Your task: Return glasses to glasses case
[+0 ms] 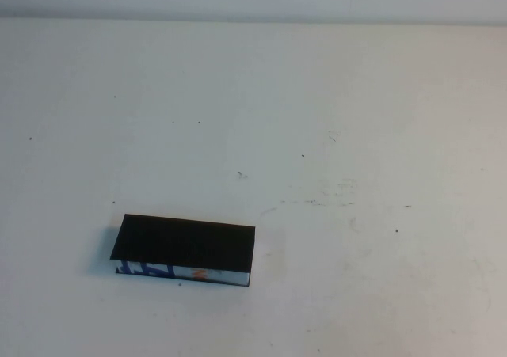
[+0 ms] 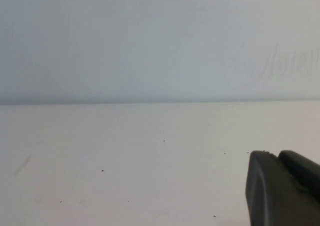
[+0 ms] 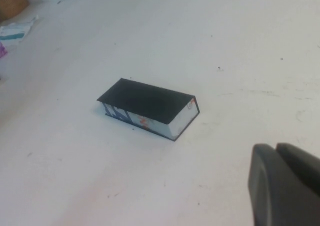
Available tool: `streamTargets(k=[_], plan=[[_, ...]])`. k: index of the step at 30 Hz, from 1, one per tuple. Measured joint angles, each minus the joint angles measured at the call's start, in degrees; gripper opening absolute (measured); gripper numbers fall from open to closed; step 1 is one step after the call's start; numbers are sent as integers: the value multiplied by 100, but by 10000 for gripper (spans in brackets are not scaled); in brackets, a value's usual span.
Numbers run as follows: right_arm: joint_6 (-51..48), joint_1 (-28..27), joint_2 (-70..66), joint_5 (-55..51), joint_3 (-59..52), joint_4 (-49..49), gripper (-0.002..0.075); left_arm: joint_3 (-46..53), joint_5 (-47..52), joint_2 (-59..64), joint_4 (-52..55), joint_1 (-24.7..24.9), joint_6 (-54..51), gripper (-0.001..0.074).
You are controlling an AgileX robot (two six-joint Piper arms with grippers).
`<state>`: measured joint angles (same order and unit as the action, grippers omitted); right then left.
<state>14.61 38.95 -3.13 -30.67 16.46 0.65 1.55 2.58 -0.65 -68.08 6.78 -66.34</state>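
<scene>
The glasses case (image 1: 186, 248) lies closed on the white table, near the front left. It is a flat black box with a blue, white and orange printed front edge. It also shows in the right wrist view (image 3: 149, 107). The glasses are not in view. Neither arm shows in the high view. My left gripper (image 2: 280, 158) shows only as dark fingers pressed together over bare table, holding nothing. My right gripper (image 3: 275, 151) looks the same, fingers together and empty, well apart from the case.
The white table (image 1: 356, 135) is speckled with small dark marks. In the right wrist view a brown object (image 3: 11, 0) and some papers (image 3: 17, 29) lie at the table's far corner, away from the case.
</scene>
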Motion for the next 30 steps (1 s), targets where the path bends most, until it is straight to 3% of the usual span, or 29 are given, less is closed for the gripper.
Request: streamTargets(k=[5,10,12,19,22,25,30], plan=[[22,0,0,0,-184,-65,-11,0,0,0,0,0,0,-4],[39,-75,24,345,-501,-1072,-11,0,0,0,0,0,0,-4],[39,-480,48,648,-667,-1331,-11,0,0,0,0,0,0,-4],[-15,-2831,60,1964,-1196,-1637,-11,0,-13,0,0,0,0,-4],[-15,-3554,189,2239,-1344,-1648,-11,0,-27,0,0,0,0,-4],[-15,-3923,355,2380,-1490,-1656,-11,0,-31,0,0,0,0,-4],[-15,-3947,358,2596,-1704,-1648,-11,0,-79,0,0,0,0,-4]])
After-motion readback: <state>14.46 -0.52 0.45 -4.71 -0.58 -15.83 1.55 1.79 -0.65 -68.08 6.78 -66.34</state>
